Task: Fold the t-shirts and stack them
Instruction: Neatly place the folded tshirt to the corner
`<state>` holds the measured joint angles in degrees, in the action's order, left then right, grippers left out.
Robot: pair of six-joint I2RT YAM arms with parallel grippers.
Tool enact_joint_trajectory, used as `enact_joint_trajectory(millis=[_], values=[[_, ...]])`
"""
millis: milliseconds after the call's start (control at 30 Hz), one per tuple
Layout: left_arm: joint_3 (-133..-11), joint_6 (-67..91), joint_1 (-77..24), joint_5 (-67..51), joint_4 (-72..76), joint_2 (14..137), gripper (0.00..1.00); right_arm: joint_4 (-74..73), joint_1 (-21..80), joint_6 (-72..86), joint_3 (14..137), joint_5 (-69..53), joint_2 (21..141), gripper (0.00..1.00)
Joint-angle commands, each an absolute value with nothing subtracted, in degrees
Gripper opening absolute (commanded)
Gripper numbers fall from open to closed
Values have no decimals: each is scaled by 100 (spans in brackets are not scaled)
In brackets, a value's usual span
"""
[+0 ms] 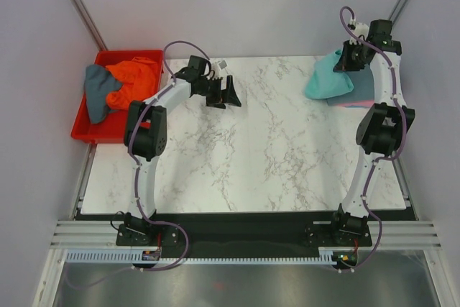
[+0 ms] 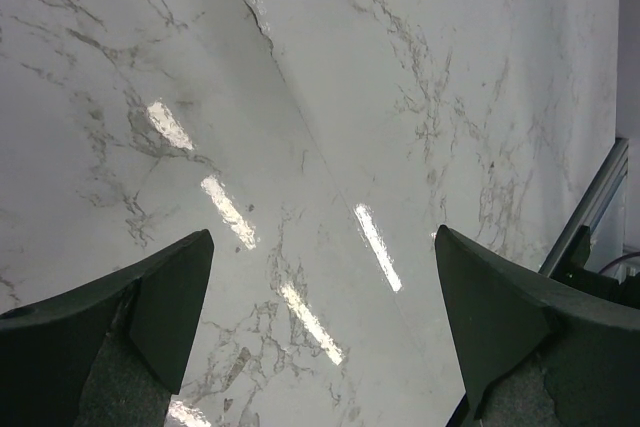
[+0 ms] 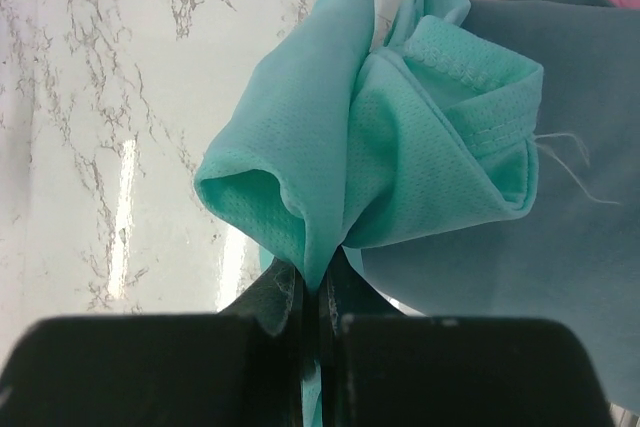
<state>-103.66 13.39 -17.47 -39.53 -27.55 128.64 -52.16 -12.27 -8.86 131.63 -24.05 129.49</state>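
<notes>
Teal t-shirt, right gripper, perhaps aloft

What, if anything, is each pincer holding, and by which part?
The right pincer is shut on a bunched fold of the teal t-shirt. The left pincer is open above the table, holding nothing.

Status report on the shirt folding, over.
Left gripper open, empty, over the table. Right gripper shut on teal shirt at far-right pile. Orange shirt and grey shirt in red bin. Nothing in the way.
</notes>
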Motion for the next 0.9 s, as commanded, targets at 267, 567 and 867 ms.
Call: enact_joint_trajectory(millis=[267,567,867], values=[[-10520,1090,-1872,-3946,-2681,12779,99,-5106,-1494,-853,13333,-2479,12568,0],[-10582,1081,-1951,-3920,-2689,12850,99,-5063,-1845,-800,13403,-2514,12463,0],[-10573,1055,-2039,-3894,-2681,12876,99,-4957,-2048,-756,13834,-2373,12832,0]])
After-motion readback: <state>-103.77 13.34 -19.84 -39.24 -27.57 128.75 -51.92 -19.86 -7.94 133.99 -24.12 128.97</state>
